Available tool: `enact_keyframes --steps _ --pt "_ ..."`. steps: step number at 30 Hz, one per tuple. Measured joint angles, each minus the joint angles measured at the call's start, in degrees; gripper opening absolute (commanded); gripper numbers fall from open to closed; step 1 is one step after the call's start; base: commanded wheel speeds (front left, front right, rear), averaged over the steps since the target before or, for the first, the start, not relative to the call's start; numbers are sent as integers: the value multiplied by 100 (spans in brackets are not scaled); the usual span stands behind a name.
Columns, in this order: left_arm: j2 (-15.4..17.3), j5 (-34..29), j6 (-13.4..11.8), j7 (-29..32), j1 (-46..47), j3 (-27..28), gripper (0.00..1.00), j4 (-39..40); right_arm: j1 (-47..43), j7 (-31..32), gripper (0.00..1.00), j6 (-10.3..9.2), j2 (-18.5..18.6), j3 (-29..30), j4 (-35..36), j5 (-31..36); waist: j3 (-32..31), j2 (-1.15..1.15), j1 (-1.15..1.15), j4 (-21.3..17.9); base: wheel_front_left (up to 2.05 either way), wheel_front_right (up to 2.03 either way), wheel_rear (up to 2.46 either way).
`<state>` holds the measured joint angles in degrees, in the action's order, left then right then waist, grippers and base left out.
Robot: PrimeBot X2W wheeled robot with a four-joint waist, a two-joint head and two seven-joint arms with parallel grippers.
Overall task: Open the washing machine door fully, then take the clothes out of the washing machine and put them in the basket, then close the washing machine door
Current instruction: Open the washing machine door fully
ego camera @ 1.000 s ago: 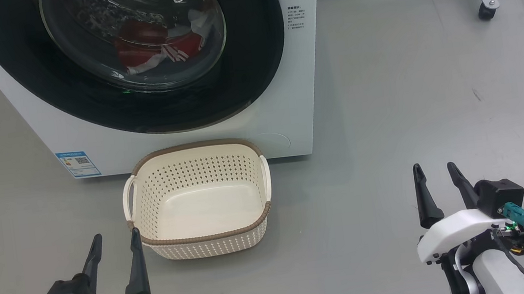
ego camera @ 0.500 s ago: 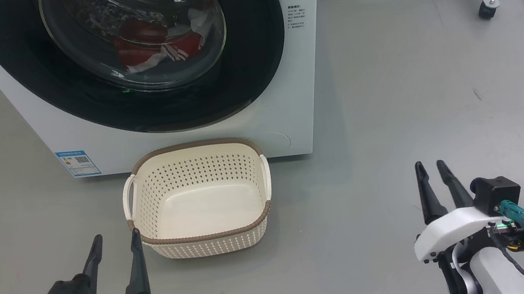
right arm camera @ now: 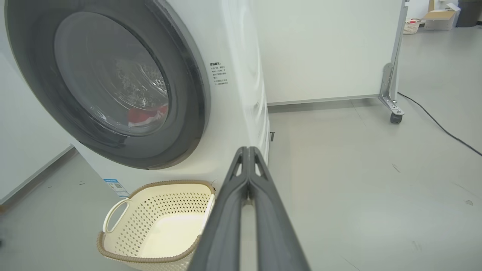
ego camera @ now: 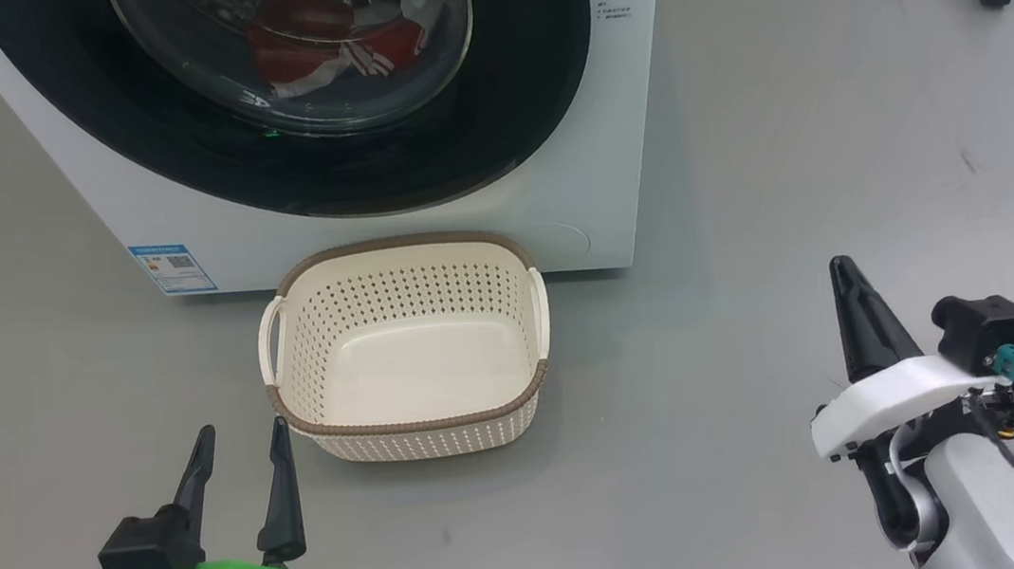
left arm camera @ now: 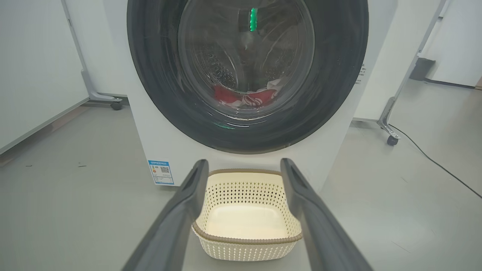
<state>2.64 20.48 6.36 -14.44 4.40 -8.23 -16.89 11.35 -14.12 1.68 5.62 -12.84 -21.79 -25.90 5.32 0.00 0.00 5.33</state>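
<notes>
The left claw (ego camera: 242, 431) hovers low over the grey floor (ego camera: 772, 178), fingers apart, gripping nothing; the right claw (ego camera: 840, 270) has its fingers pressed together; beyond them the basket (ego camera: 413, 425) sits on the floor just before the washing machine (ego camera: 174, 208); the washing machine door (ego camera: 534, 100) is shut; the clothes (ego camera: 327, 42) lie behind its glass.

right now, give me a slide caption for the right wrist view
Closed right hand before the washing machine, door shut, red clothes inside, empty basket in front
</notes>
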Motion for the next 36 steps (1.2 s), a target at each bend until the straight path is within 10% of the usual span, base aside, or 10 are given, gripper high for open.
enact_keyframes --steps 19,36 --pt "-25 257 52 0 410 -500 100 88 1364 1461 0 267 -253 1817 482 -4130 823 0 0 749 0 0 0" --pt "-51 558 54 0 854 -817 100 270 3093 2482 0 -745 104 2447 853 -5078 1622 0 0 1364 0 0 0"
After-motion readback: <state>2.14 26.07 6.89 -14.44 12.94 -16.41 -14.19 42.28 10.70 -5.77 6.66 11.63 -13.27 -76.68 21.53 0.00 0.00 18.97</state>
